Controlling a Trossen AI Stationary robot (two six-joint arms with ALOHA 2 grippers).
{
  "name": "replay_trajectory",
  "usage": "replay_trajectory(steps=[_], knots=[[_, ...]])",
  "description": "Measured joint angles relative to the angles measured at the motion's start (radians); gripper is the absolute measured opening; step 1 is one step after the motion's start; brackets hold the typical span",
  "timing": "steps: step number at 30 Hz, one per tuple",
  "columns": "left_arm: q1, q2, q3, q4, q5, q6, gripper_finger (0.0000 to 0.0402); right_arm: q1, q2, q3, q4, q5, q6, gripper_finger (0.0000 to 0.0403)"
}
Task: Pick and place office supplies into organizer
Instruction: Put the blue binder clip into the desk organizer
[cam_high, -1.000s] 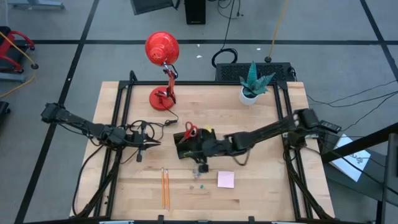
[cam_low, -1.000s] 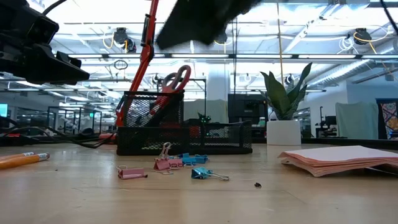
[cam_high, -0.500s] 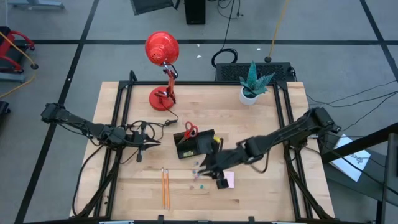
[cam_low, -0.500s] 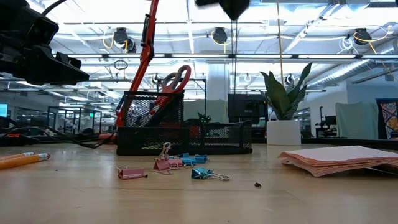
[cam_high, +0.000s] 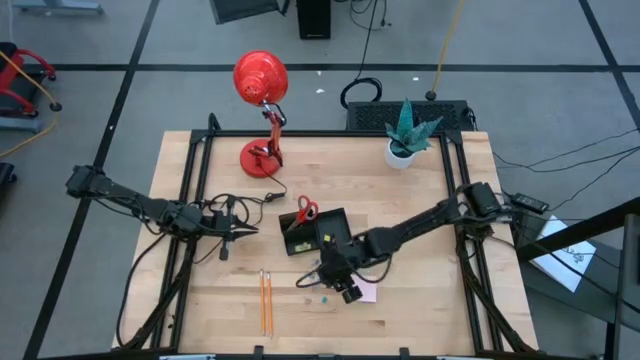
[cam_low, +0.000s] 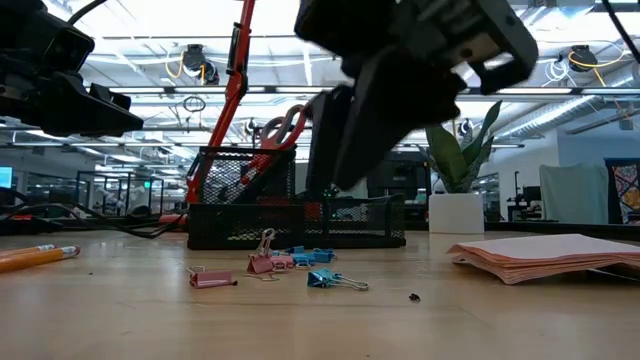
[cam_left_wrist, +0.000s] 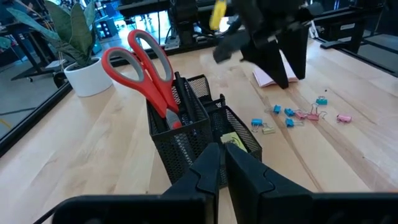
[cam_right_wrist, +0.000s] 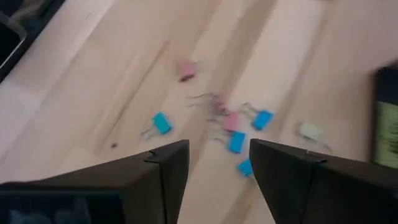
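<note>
While the right pincer (cam_right_wrist: 217, 163) hangs open and empty, the clips (cam_right_wrist: 236, 130) lie scattered just beneath it.

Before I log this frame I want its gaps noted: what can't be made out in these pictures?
- Binder clips: right wrist view blurred; exact count unclear.
- Organizer: low view, right gripper covers part; contents behind the mesh are hidden.
- Pencils: cut off by the low view's edge.
- Sticky-note pad: high view, partly under the right gripper.
</note>
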Motion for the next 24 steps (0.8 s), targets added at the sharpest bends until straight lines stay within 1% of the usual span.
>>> replay_trajectory(steps=[3,6,12,17,21,24], knots=[[0.000,0.000,0.000,-0.005,0.000,0.000,0.0031,-0.033,0.012,0.000,-0.017,-0.073,-0.071,0.0160],[0.000,0.000,0.000,-0.024,0.000,0.000,0.0031,-0.053,0.010,0.000,-0.045,-0.082,-0.160,0.0160],[0.000,0.000,0.000,-0.023,0.000,0.005,0.0031,-0.089,0.005,0.000,-0.052,-0.144,-0.303,0.0160],[0.000,0.000,0.000,-0.023,-0.001,0.005,0.0031,-0.112,0.010,0.000,-0.012,-0.157,-0.385,0.0160],[0.000,0.000,0.000,-0.023,-0.002,0.005,0.0031,-0.125,0.026,0.001,0.041,-0.165,-0.416,0.0160],[0.000,0.000,0.000,-0.024,-0.002,0.005,0.0031,-0.130,0.044,-0.001,0.059,-0.206,-0.420,0.0160]])
